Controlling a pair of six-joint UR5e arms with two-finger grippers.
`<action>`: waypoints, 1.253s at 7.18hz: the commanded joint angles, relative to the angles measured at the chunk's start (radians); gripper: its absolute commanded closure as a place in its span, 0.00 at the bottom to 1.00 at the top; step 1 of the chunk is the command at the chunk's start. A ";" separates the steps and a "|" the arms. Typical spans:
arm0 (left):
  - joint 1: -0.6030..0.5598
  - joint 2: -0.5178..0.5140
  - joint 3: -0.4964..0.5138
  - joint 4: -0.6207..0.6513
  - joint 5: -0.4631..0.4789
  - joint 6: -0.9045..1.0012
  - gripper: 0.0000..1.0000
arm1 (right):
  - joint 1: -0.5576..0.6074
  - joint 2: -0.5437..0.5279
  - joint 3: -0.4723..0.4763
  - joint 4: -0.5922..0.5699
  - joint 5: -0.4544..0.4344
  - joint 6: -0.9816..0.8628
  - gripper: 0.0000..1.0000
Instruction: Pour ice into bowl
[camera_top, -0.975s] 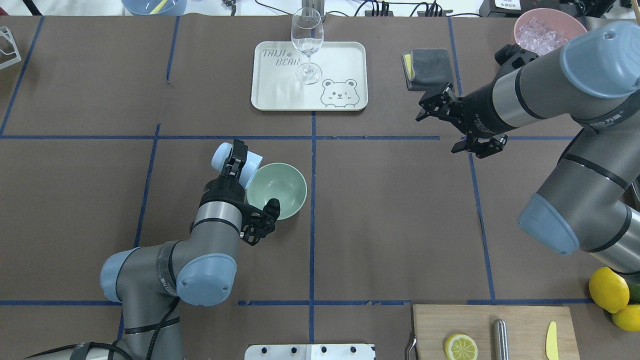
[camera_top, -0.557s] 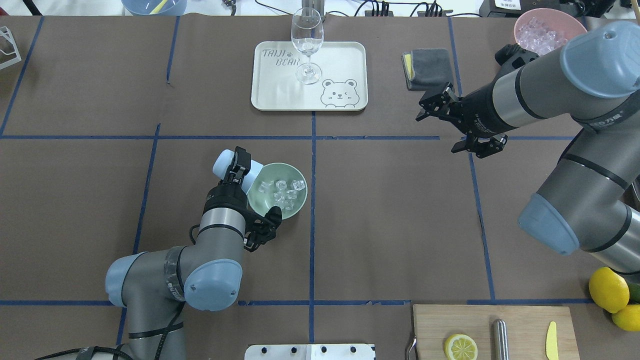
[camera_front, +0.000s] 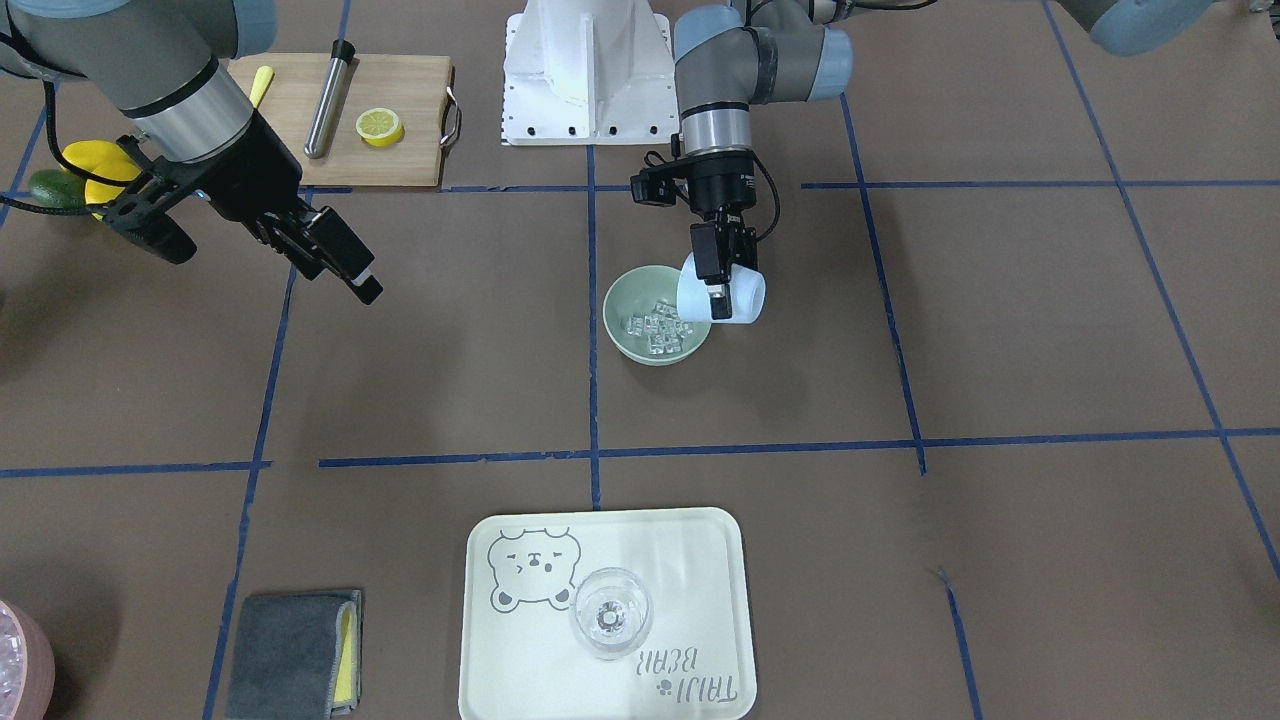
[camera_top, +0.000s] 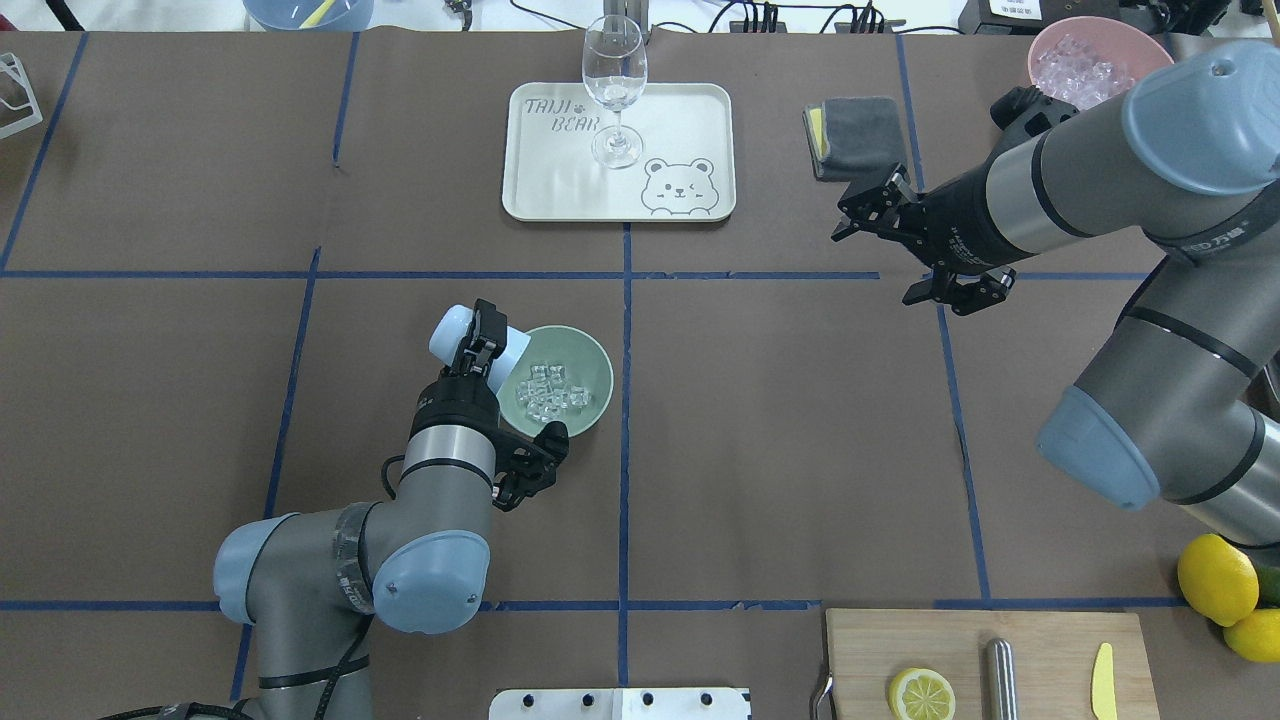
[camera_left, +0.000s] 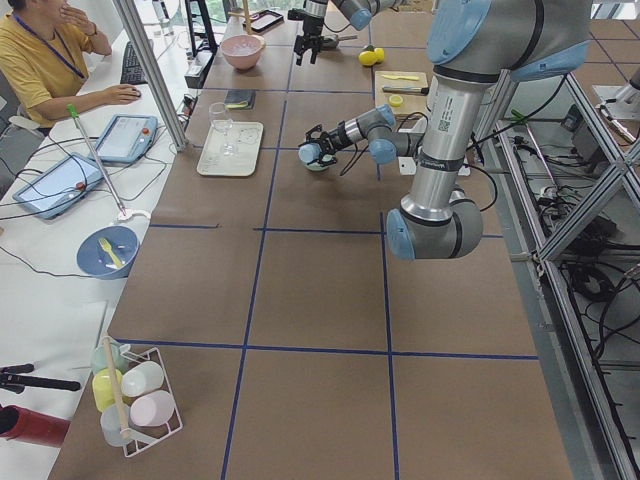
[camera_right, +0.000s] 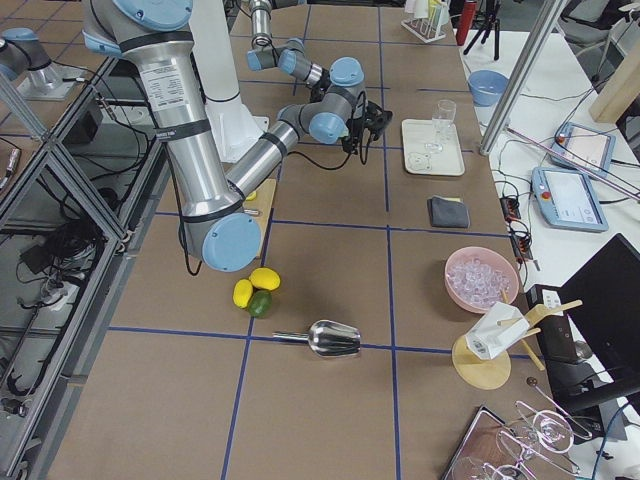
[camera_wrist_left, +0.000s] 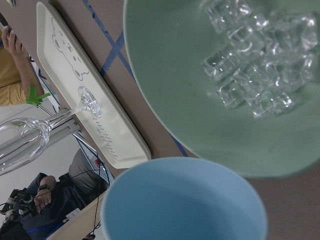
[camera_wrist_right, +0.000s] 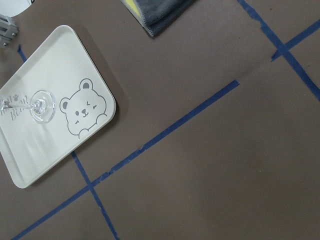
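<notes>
**Ice down in the bowl, cup looks empty**

Ice cubes (camera_top: 552, 392) lie in a settled cluster on the floor of the mint-green bowl (camera_top: 603, 360). A second ago the bowl was bare, and a moment later the cubes were scattered more loosely across it. The left gripper (camera_top: 478, 342) pinches the blue cup (camera_top: 452, 334) across its wall. It holds the cup tipped on its side, mouth over the bowl's left rim, much as it did during the pour. In the left wrist view the cup's inside shows plain blue with no cube visible, so the pour itself seems finished. The right gripper (camera_top: 872, 268) hovers well apart, near the grey cloth (camera_top: 865, 135), with its fingers spread and empty, and it has not moved. What appears to remain is righting the cup and setting it down clear of the bowl.
</notes>
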 joint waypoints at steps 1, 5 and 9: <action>-0.007 0.013 -0.066 -0.066 -0.002 -0.169 1.00 | 0.008 0.000 0.001 -0.002 0.000 0.000 0.00; -0.007 0.097 -0.044 -0.215 0.058 -0.978 1.00 | 0.016 0.003 0.000 0.000 0.002 0.000 0.00; -0.010 0.109 -0.054 -0.214 0.055 -1.706 1.00 | 0.022 0.008 0.000 0.000 0.002 0.000 0.00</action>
